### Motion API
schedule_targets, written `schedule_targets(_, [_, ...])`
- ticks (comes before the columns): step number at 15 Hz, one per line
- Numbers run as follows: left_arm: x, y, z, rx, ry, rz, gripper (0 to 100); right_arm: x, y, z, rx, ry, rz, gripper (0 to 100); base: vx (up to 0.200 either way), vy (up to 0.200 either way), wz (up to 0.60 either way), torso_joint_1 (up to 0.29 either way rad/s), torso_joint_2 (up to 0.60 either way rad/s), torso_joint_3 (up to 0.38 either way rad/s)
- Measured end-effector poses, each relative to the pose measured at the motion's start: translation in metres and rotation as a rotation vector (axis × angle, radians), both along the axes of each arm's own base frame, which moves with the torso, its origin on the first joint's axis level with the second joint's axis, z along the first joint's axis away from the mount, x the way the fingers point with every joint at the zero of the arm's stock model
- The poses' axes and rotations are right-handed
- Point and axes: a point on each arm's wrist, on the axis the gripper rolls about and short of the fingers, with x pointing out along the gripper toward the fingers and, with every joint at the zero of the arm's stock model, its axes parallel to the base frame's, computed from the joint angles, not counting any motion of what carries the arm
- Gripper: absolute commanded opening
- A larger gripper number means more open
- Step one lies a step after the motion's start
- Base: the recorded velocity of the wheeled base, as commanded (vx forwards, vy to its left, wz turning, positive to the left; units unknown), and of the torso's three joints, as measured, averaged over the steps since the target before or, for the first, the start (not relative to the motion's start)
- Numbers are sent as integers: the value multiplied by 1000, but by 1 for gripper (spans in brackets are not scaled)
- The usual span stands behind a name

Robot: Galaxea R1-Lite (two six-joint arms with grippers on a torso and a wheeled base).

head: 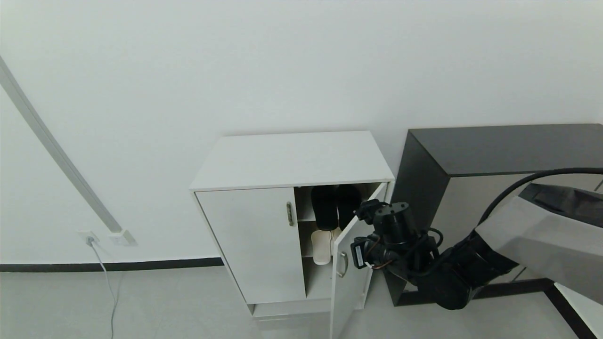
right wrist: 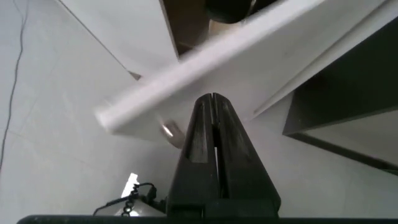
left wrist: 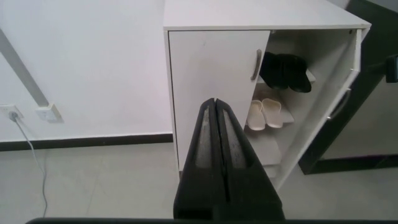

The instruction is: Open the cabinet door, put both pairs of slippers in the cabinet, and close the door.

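The white cabinet (head: pixel 292 160) stands against the wall with its left door (head: pixel 254 245) closed. Its right door (head: pixel 351 278) is partly open and angled toward the closed position. Inside, a black pair of slippers (head: pixel 334 207) rests on the upper shelf and a white pair of slippers (head: pixel 322 247) on the shelf below. Both pairs also show in the left wrist view: black slippers (left wrist: pixel 286 70), white slippers (left wrist: pixel 267 113). My right gripper (right wrist: pixel 213 99) is shut and empty, its tip at the outer face of the right door (right wrist: pixel 249 68), near the door handle (right wrist: pixel 169 129). My left gripper (left wrist: pixel 214 102) is shut, empty, and held back from the cabinet front.
A dark cabinet (head: pixel 471 150) stands close on the right of the white one, just behind the open door and my right arm. A wall socket (head: pixel 89 238) with a cable (head: pixel 109 287) is at the left. Bare grey floor lies in front.
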Motion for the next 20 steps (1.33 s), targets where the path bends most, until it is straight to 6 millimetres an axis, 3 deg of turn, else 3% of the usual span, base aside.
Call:
schedule_targets(11, [0,0,0,1,0,0,0,46,12,-20,119,-167,-45,0,0,0,0,0,0,0])
schedule_targets(20, [0,0,0,0,0,1,0,83,13,-18,179,-263,-85,0,0,0,0,0,0,0])
